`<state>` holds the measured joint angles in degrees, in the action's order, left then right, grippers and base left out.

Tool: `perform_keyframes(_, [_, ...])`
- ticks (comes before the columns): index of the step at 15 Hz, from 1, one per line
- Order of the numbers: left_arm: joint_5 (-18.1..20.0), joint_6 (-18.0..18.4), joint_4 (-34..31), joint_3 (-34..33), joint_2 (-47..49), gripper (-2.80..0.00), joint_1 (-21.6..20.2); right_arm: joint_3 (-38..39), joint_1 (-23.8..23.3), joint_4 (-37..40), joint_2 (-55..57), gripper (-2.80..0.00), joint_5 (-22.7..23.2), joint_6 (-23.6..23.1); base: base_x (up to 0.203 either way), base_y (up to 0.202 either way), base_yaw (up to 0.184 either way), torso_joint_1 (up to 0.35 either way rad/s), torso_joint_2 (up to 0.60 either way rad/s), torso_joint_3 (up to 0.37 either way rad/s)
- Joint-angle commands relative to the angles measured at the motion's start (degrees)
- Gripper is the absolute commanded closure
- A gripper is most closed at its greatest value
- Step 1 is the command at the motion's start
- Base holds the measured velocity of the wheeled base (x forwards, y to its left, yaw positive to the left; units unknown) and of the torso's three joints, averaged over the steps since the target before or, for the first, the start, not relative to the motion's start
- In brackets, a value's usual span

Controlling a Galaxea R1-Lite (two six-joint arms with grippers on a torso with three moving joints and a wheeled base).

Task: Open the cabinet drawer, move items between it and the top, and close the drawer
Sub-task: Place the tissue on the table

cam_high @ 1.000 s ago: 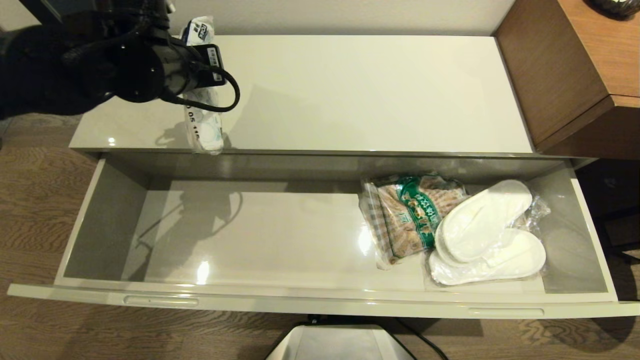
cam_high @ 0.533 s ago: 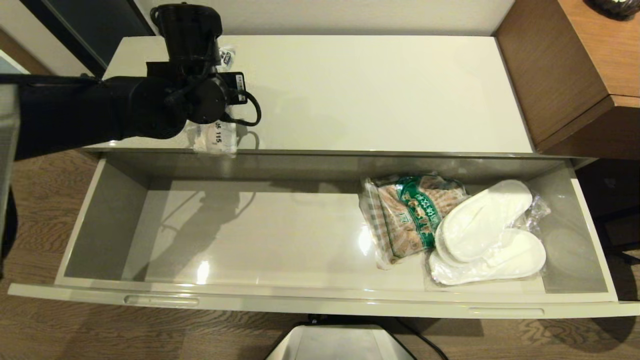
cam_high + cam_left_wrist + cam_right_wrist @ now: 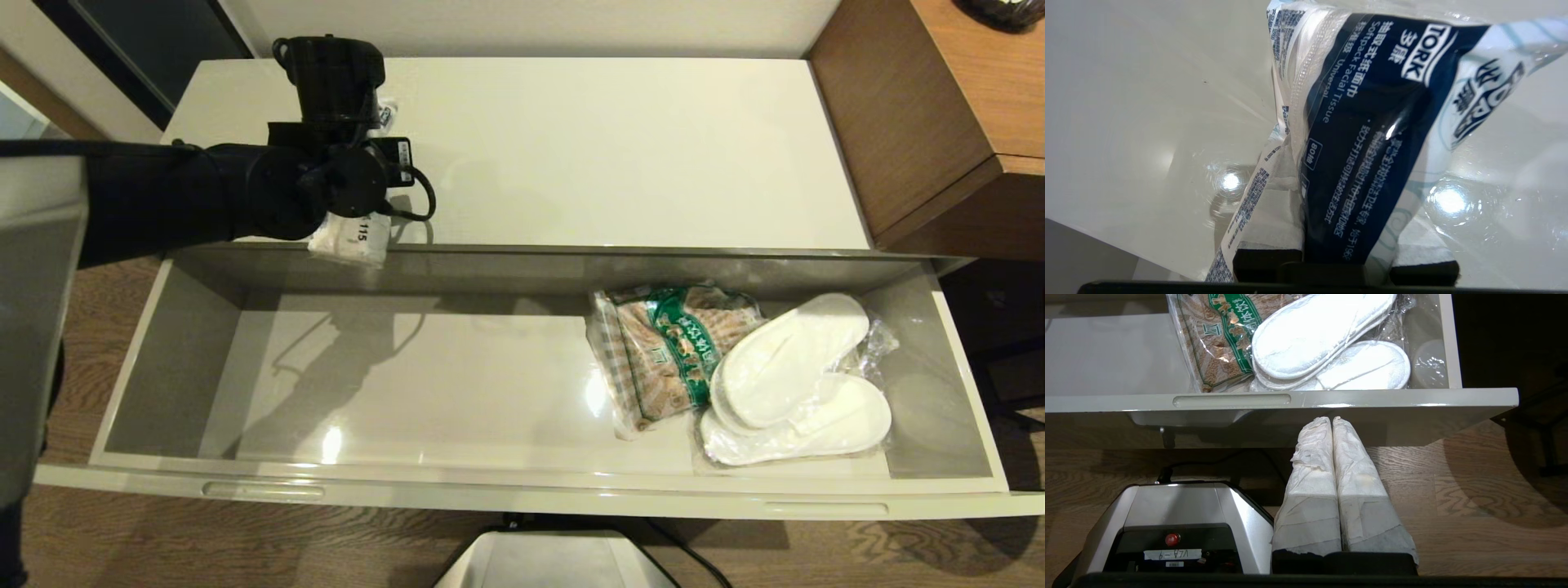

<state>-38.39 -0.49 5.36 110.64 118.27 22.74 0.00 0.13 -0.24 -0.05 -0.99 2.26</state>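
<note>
drawer [image 3: 522, 494] is fully out, so the opening step is done. my left gripper [image 3: 353, 214] is clamped on the tissue pack [image 3: 353, 238] and holds it over the front edge of the cabinet top [image 3: 620, 147], at its left end. pack isn't set down anywhere yet. slippers [image 3: 796, 384] in clear wrap sit in the drawer's right end, partly over a snack bag [image 3: 665, 351]. right gripper [image 3: 1335, 424] is parked below the drawer face, fingers together, empty. left to do, i'd say: place the pack, maybe move the slippers, close the drawer.
</note>
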Motion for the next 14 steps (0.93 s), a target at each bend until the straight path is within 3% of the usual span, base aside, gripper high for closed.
perform_keyframes(1, [-0.05, 1.56, 1.95, 0.01, 0.40, 0.00, 0.03, 0.18, 0.04, -0.02, -0.92, 0.00, 0.02, 0.03, 0.000, 0.000, 0.000, 0.000, 0.00, 0.000])
perform_keyframes(5, [-0.03, 1.92, 2.31, 0.01, 0.51, 0.00, 0.03, 0.18, 0.00, -0.02, -0.88, 0.00, 0.02, 0.03, 0.000, 0.000, 0.000, 0.000, 0.00, 0.000])
perform_keyframes(8, [-0.28, 9.14, 14.92, -0.07, 2.63, 0.00, 0.03, 0.18, -0.05, -0.02, -0.92, 0.00, 0.02, 0.03, 0.000, 0.000, 0.000, 0.000, 0.00, 0.000])
perform_keyframes(11, [-0.74, 10.70, 17.50, -0.08, 3.41, 0.00, 0.05, 0.09, -0.05, -0.02, -0.83, 0.00, 0.02, 0.03, 0.000, 0.000, 0.000, 0.000, 0.00, 0.000])
perform_keyframes(13, [-3.31, 14.25, 26.36, -0.18, 6.05, 0.00, 0.51, 0.09, -0.05, -0.02, -0.92, 0.00, 0.02, 0.03, 0.000, 0.000, 0.000, 0.000, 0.00, 0.000])
perform_keyframes(14, [-4.96, 15.36, 28.21, -0.24, 7.03, -2.80, 0.79, 0.09, -0.05, -0.02, -0.83, 0.00, 0.02, 0.03, 0.000, 0.000, 0.000, 0.000, 0.00, 0.000])
